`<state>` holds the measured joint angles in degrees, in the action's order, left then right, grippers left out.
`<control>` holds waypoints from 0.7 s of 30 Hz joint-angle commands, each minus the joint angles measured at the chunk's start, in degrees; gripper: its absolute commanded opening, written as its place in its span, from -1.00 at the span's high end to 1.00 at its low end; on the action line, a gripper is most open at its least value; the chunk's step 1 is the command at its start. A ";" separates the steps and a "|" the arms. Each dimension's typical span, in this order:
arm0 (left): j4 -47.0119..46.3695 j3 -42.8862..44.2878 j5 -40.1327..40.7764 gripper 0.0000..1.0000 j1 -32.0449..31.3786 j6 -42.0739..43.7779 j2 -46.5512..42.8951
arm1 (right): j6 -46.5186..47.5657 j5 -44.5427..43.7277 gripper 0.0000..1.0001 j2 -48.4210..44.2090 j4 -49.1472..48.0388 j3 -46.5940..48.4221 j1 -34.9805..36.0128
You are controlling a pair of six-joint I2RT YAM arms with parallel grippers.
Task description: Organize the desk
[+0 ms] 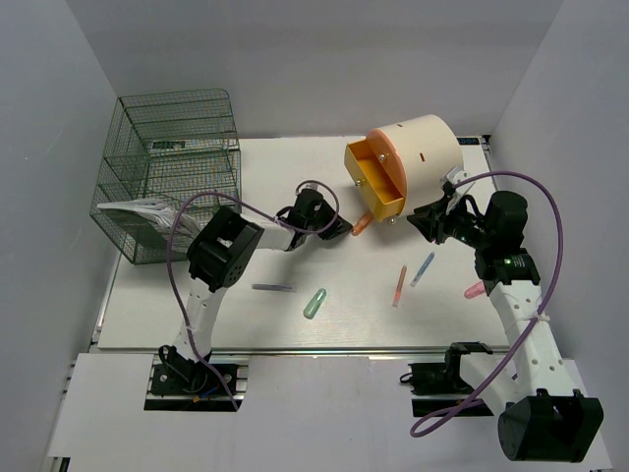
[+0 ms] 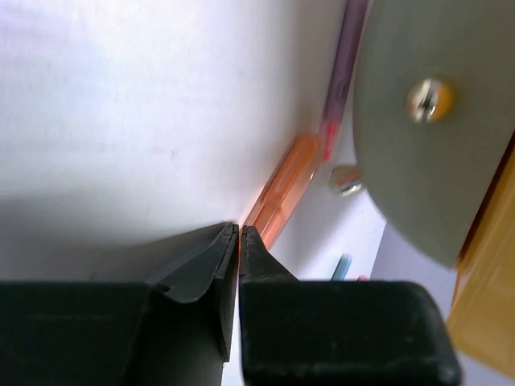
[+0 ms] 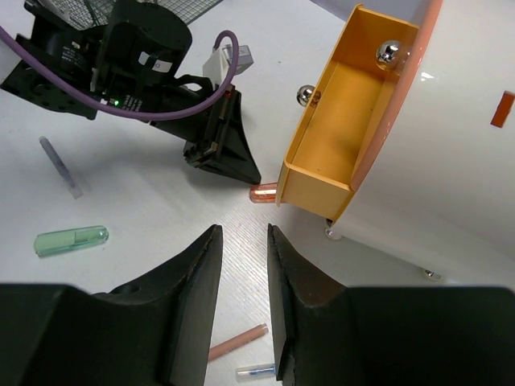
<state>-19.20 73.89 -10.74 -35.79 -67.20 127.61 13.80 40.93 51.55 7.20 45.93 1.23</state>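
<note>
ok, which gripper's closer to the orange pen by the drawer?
Left. The left gripper, shut, has its tips at one end of the orange pen; the right gripper, open, hovers past the yellow drawer, farther off.

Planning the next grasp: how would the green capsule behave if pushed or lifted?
The green capsule looks rounded, so it probably rolls when pushed sideways. Its glossy translucent shell seems stiff, light, perhaps slippery.
</note>
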 commanded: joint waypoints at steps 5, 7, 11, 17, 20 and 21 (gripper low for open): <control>3.20 -2.61 0.19 0.63 -0.33 4.88 -6.67 | 0.61 1.87 0.31 -0.84 -0.61 -0.67 -0.18; 3.55 -1.47 0.63 0.57 0.19 5.15 -6.50 | 0.61 1.88 0.31 -0.75 -0.61 -0.75 -0.09; 6.89 0.99 2.21 0.08 0.20 9.09 -6.93 | 0.88 1.52 0.30 -0.49 -0.61 -0.84 -0.18; 16.56 5.04 6.61 -0.21 -0.42 26.05 -9.30 | 1.14 1.70 0.29 -0.48 -0.61 -0.84 -0.18; 16.57 2.85 8.01 -0.21 -0.94 32.72 -11.15 | 1.14 1.70 0.29 -0.49 -0.61 -0.76 -0.09; 16.74 2.58 8.19 -0.21 -0.95 34.49 -12.03 | 1.05 1.70 0.28 -0.57 -0.61 -0.84 -0.01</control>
<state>-5.50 77.08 -5.19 -36.07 -42.61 121.60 14.06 41.60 51.46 7.20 45.91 1.23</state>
